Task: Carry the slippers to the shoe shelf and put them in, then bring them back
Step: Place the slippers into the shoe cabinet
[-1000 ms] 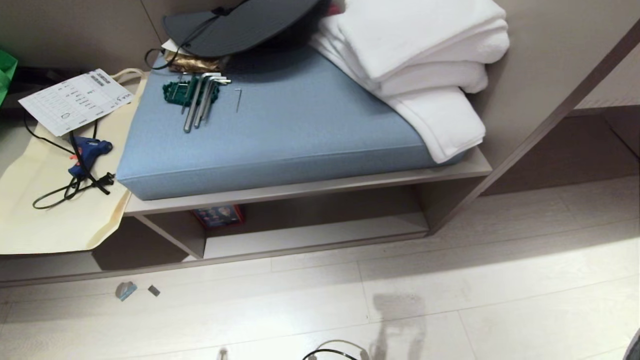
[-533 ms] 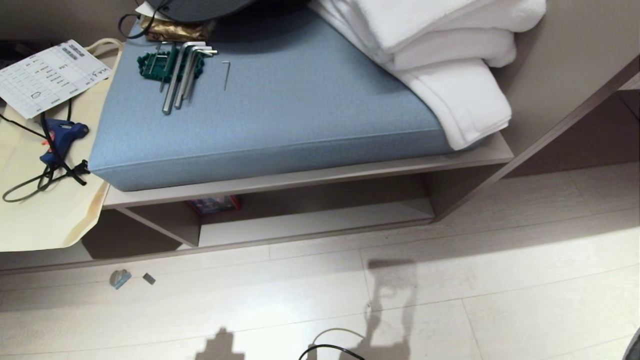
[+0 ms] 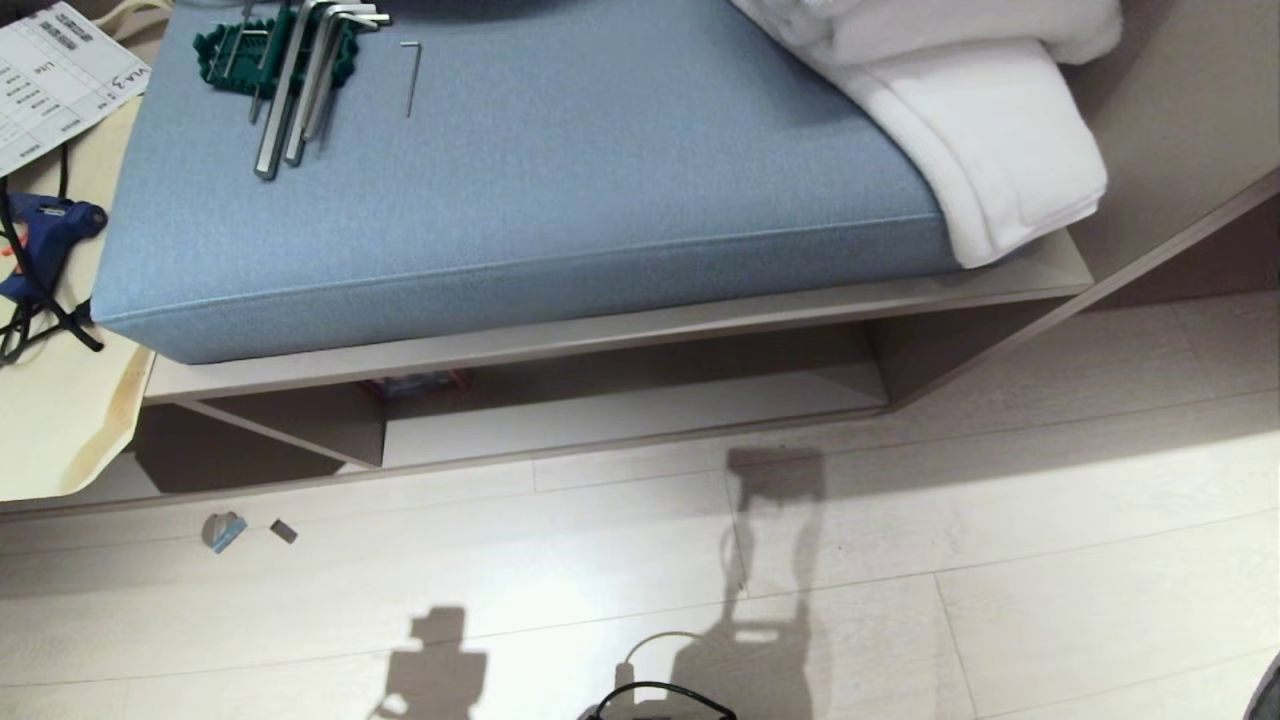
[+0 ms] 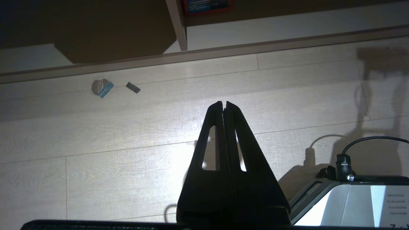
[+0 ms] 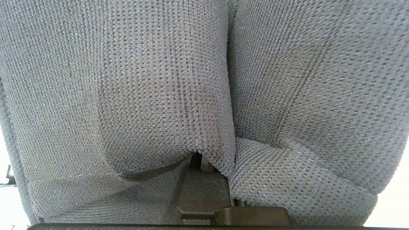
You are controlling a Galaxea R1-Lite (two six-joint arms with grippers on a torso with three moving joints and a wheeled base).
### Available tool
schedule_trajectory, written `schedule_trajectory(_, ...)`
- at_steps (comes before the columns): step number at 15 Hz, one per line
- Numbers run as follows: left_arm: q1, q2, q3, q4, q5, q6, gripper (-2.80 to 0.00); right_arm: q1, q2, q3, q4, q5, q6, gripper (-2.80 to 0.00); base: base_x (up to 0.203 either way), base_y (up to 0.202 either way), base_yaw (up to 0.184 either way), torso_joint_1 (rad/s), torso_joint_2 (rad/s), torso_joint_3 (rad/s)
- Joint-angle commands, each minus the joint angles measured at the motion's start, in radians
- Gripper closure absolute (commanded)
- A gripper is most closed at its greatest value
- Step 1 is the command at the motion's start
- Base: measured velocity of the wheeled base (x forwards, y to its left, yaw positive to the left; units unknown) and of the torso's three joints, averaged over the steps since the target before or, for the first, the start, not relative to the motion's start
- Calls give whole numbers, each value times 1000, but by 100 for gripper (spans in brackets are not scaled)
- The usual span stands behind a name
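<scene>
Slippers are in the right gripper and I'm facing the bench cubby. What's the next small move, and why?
Probably bring the right gripper, shut on the grey-blue knitted fabric slippers, forward and low toward the grey-beige wood-grain shoe shelf under the blue woven seat cushion. Its opening looks free apart from a small red-edged box at the back left, and neither arm shows in the head view.

My slippers, two pieces of grey-blue knitted fabric, hang pressed side by side, filling my right wrist view. The shoe shelf is a low, wide grey-beige cubby open toward me, under the bench board's front edge, its floor pale and bare near the front.
</scene>
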Motion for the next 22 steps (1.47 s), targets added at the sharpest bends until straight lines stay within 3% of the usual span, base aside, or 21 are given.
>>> schedule_trajectory(1,0,-1,0,0,0,0,0,1,0,2,1,0,0,0,0,0,0,0,2,-200)
schedule_trajectory(22,0,-1,0,0,0,0,0,1,0,2,1,0,0,0,0,0,0,1,3,-199)
